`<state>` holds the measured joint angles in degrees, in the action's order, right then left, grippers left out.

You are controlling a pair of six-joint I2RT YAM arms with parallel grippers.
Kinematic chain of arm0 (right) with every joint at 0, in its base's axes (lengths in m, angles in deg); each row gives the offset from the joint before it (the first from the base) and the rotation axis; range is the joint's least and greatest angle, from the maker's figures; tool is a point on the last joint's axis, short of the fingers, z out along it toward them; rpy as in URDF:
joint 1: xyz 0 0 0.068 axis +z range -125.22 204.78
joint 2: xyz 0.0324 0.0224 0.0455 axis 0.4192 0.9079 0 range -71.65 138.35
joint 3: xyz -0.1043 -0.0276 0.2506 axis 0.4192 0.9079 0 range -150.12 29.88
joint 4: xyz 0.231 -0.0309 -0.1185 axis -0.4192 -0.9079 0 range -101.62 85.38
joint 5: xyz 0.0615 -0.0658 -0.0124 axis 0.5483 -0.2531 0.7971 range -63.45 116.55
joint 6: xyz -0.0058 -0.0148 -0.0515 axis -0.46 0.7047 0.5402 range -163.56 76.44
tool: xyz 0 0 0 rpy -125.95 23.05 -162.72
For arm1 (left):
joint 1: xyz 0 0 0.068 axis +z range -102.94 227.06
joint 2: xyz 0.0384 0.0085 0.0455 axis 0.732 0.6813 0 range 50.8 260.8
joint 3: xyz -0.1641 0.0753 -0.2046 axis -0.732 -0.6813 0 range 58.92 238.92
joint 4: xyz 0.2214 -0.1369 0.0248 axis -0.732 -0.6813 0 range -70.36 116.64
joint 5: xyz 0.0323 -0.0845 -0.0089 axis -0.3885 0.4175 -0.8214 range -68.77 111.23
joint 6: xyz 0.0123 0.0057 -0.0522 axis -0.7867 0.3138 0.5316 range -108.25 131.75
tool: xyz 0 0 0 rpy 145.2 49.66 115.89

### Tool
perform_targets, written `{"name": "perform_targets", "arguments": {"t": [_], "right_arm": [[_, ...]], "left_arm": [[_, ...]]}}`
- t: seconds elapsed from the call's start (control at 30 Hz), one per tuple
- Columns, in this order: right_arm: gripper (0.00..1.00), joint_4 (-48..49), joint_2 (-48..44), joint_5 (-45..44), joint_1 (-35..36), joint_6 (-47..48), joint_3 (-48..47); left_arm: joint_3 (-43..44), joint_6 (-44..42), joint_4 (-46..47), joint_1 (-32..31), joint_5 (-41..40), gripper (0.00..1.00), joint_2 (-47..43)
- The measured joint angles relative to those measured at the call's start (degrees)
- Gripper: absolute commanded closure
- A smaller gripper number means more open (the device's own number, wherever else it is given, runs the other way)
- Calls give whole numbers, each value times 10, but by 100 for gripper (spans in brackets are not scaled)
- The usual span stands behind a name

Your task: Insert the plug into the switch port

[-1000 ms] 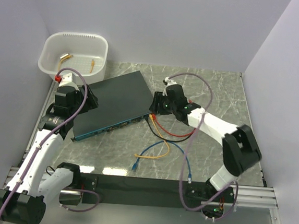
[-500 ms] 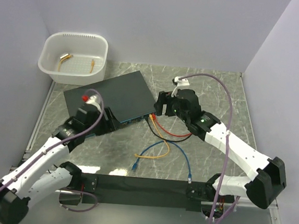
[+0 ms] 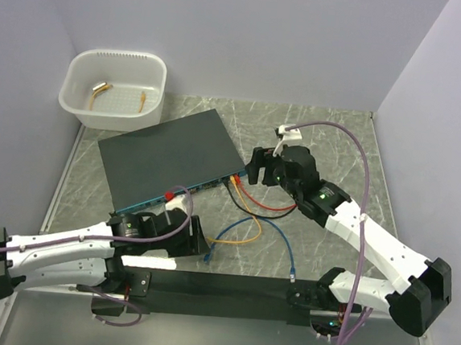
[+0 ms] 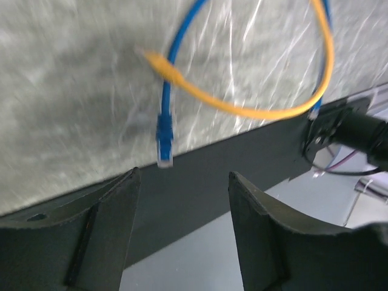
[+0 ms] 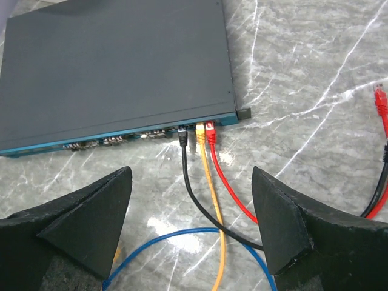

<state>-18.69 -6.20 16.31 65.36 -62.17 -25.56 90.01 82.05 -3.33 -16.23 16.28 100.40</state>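
The flat black switch lies on the left half of the table, its teal face carrying a row of small ports. Black, orange and red plugs sit in the rightmost ports. A loose blue plug lies by the table's front edge. My left gripper is open, empty, just short of that plug. My right gripper is open and empty, facing the plugged cables from the right.
A white tub stands at the back left. The blue cable loops under the orange one to a second blue plug. A free red plug lies right of the switch. A black rail borders the front edge.
My left arm swung from the switch's left end down to the front edge near the blue plug, its jaws narrowing a little. My right gripper drew back from the switch and opened wide.
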Motion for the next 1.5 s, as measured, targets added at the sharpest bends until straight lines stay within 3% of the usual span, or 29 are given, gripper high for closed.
{"name": "perform_targets", "arguments": {"t": [0.27,0.43,0.67,0.87,1.0,1.1,1.33,1.5], "right_arm": [[14,-4,-17,-9,0,0,16],[14,-5,-24,-11,0,0,18],[14,-7,-30,-13,0,0,25],[14,-7,-30,-13,0,0,27],[14,-7,-31,-14,0,0,32],[14,-8,-31,-13,0,0,34],[14,-8,-30,-3,0,-3,30],[16,-9,-14,60,0,-20,-7]], "left_arm": [[0,45,12,-53,-24,36,101],[10,43,13,-56,-38,46,186],[28,26,34,-57,-47,46,214],[40,7,46,-57,-50,60,236],[40,-7,51,-57,-49,87,243],[47,-20,46,-58,-48,100,242],[109,-118,-27,-58,-19,100,211],[170,-222,-79,-58,39,99,165]]}}
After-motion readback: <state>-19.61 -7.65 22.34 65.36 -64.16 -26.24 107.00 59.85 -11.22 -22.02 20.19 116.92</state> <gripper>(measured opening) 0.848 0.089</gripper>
